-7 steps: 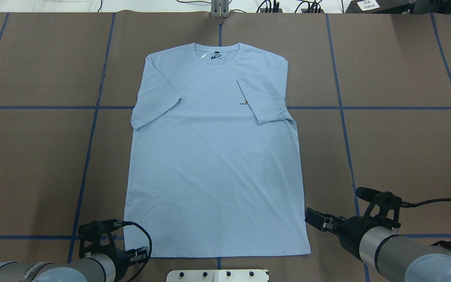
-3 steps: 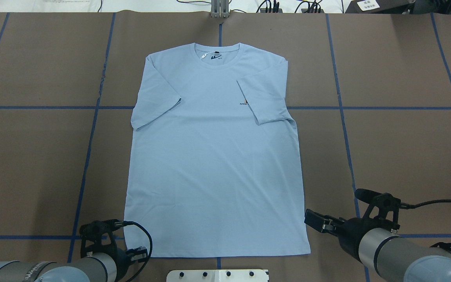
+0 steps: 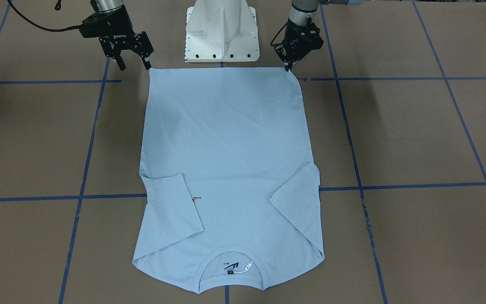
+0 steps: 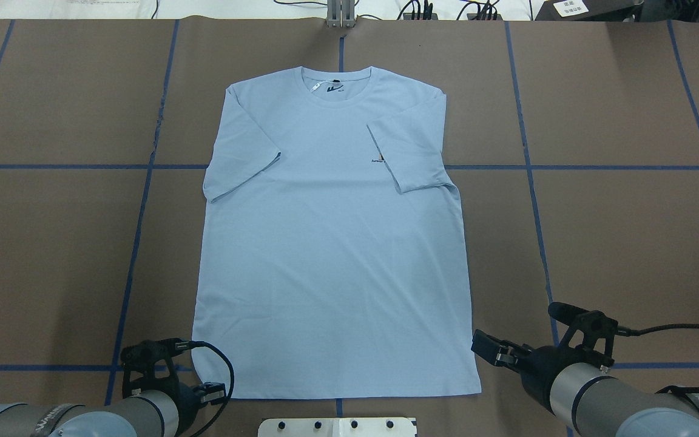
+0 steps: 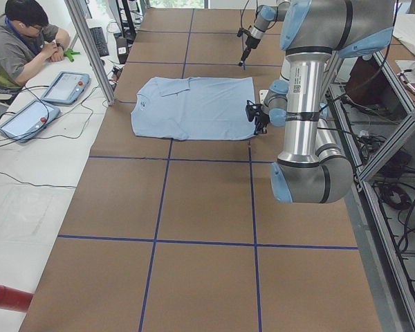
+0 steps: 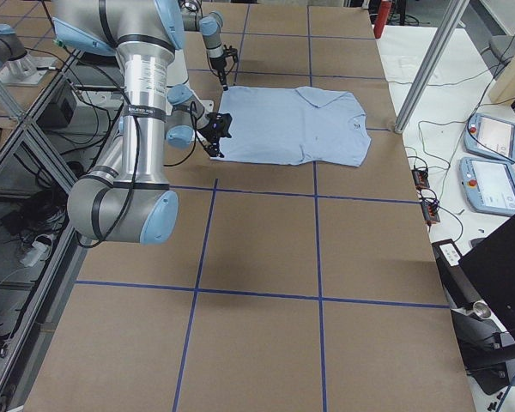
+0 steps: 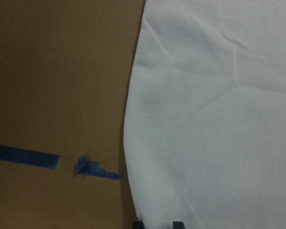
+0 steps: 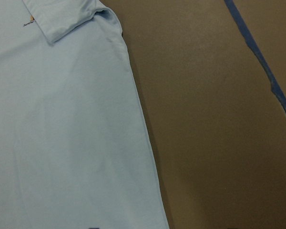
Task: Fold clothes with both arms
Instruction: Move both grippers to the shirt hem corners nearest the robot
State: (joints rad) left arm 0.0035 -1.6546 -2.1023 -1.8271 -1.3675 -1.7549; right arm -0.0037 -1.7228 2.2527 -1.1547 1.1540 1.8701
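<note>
1. Overhead exterior: the light blue T-shirt (image 4: 331,255) lies flat and face up on the brown table (image 4: 616,230). Its collar (image 4: 337,91) is on the far side and its hem (image 4: 337,397) is just in front of my base.
2. The left sleeve (image 4: 240,158) and right sleeve (image 4: 407,152) are both folded in onto the body. The right one covers part of the chest print (image 4: 378,159).
3. My left gripper (image 3: 288,66) is at the hem's left corner. The left wrist view shows both fingertips a narrow gap apart with cloth between them. Jaws look nearly closed, pinching the cloth.
4. My right gripper (image 3: 134,65) has its jaws spread wide and holds nothing. It hangs just beside the right hem corner, mostly over bare table.
5. My read of the step: get both hem corners, then carry the hem toward the collar.
6. Risks:
   - The right gripper closes off the cloth edge and grabs air or the table paper, because it sits outboard of the corner.
   - The left gripper catches only the top layer, so the back layer drags and bunches.
   - The grippers grab at uneven depth or lift out of sync, which skews the fold line.
   - The loose sleeves slide out during the lift, since nothing pins them.
</note>
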